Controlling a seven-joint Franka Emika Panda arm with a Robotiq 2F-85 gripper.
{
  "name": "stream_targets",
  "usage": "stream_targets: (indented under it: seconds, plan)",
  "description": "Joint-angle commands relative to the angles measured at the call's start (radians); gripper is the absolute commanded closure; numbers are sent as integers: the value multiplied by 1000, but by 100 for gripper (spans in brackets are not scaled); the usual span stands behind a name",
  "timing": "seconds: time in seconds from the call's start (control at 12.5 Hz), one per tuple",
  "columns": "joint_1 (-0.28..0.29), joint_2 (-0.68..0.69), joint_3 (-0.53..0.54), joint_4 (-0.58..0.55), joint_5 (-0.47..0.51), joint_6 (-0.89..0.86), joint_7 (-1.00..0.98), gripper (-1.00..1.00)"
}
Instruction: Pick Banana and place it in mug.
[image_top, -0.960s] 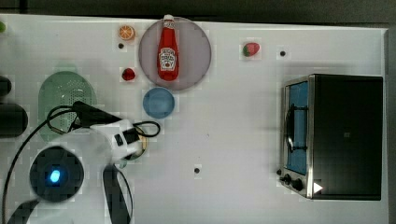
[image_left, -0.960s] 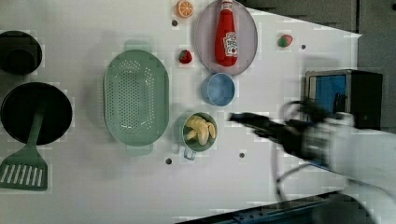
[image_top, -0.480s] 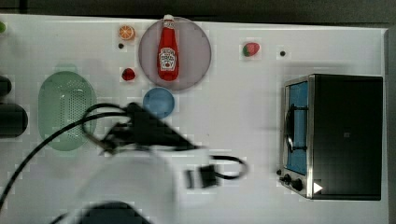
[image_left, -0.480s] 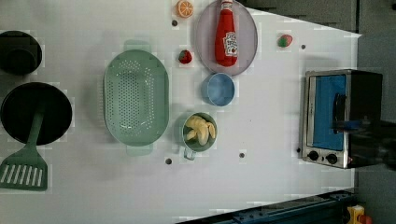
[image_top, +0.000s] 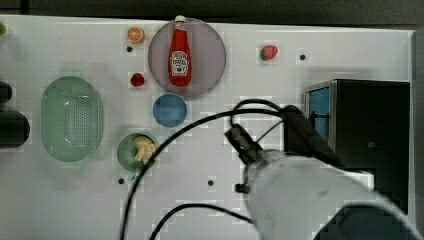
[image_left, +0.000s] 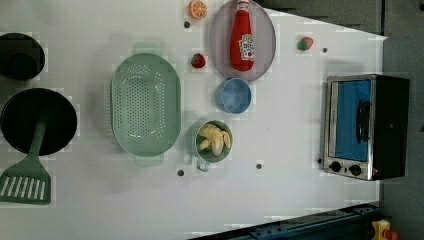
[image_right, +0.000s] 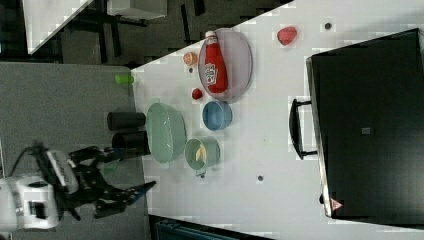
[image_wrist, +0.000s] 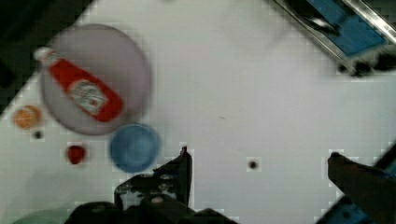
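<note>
The pale yellow banana (image_top: 144, 148) lies inside the sage-green mug (image_top: 127, 152), which stands upright between the colander and the blue cup. The left view shows the banana (image_left: 215, 140) filling the mug (image_left: 201, 150) with its small handle. In the right view, the banana (image_right: 200, 152) in the mug (image_right: 210, 150) is far from my gripper (image_right: 134, 171), which hangs open and empty high over the table. In the wrist view my gripper (image_wrist: 259, 156) stands wide open over bare table, holding nothing.
A ketchup bottle (image_top: 180, 52) lies on a grey plate (image_top: 210, 60). A blue cup (image_top: 170, 110), a green colander (image_top: 72, 117), an orange slice (image_top: 135, 34) and two strawberries stand nearby. A toaster oven (image_top: 360, 130) fills the top view's right. My arm (image_top: 300, 195) covers the top view's lower right.
My arm has swung away from the mug toward the top view's right and has left the left view. The banana stays in the mug.
</note>
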Motion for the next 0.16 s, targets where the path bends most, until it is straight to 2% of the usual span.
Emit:
stream_targets:
  seconds: [0.08, 0.16]
  plan:
    - [33, 11, 48, -8, -3, -39, 36, -100]
    - [33, 11, 49, -8, -3, -38, 36, -100]
